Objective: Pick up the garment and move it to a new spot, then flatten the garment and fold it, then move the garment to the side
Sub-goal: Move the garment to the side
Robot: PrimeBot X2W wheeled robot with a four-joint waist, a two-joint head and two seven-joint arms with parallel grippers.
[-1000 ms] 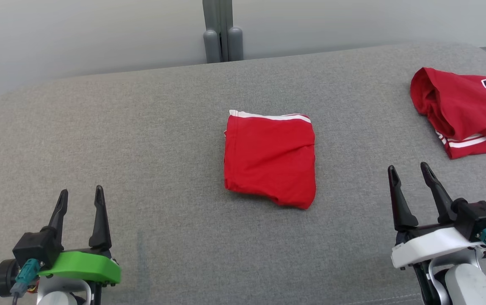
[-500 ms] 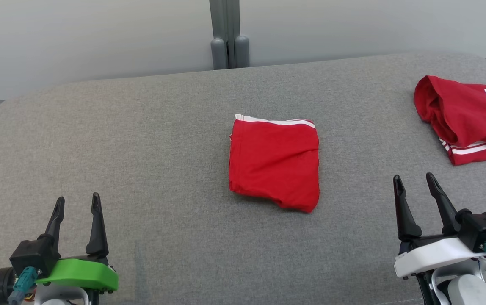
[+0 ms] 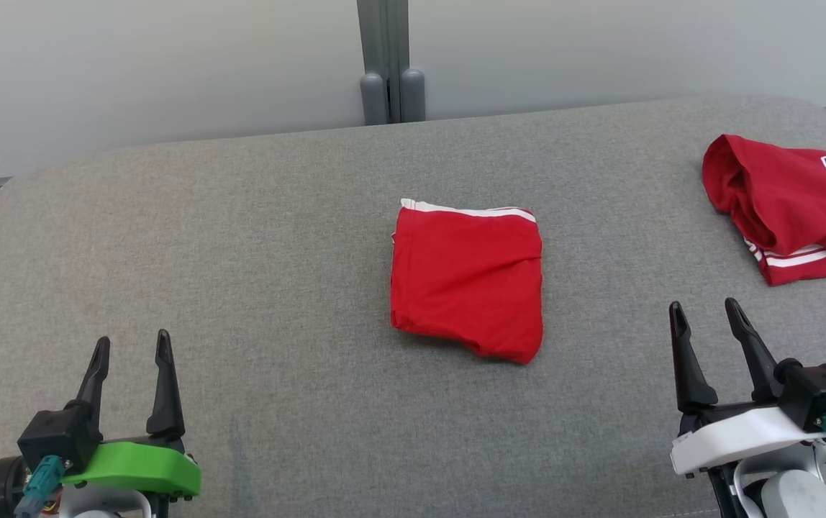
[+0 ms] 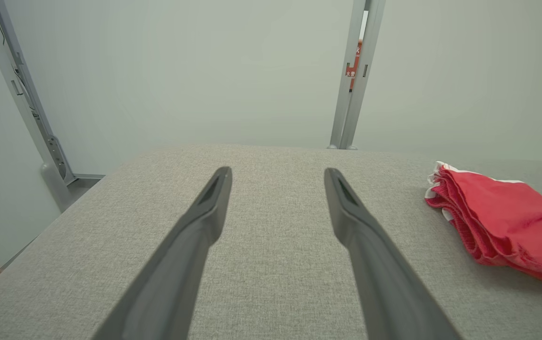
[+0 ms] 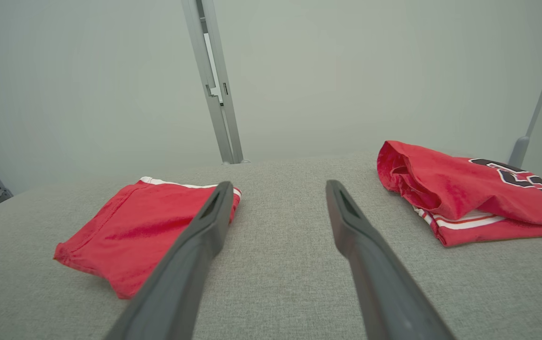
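Observation:
The garment [image 3: 467, 280] is red with a white-striped band and lies folded into a compact rectangle in the middle of the grey padded surface [image 3: 240, 237]. My left gripper [image 3: 132, 338] stands open at the near left, well away from it, with nothing between its fingers. At the near right my right gripper [image 3: 703, 304] is open too and holds nothing. The left wrist view has the garment [image 4: 502, 222] to the right of the open left gripper [image 4: 276, 171]. In the right wrist view the garment [image 5: 143, 226] lies behind the left finger of the open right gripper [image 5: 278, 183].
A second red piece, a jersey with black numerals [image 3: 787, 208], lies loosely bunched at the far right edge, ahead of my right gripper; the same jersey [image 5: 460, 189] is in the right wrist view. A grey post [image 3: 391, 65] and a pale wall stand behind the surface.
The whole head picture has shifted slightly down and right, so the camera moved. The garment lies as before and both grippers stay open.

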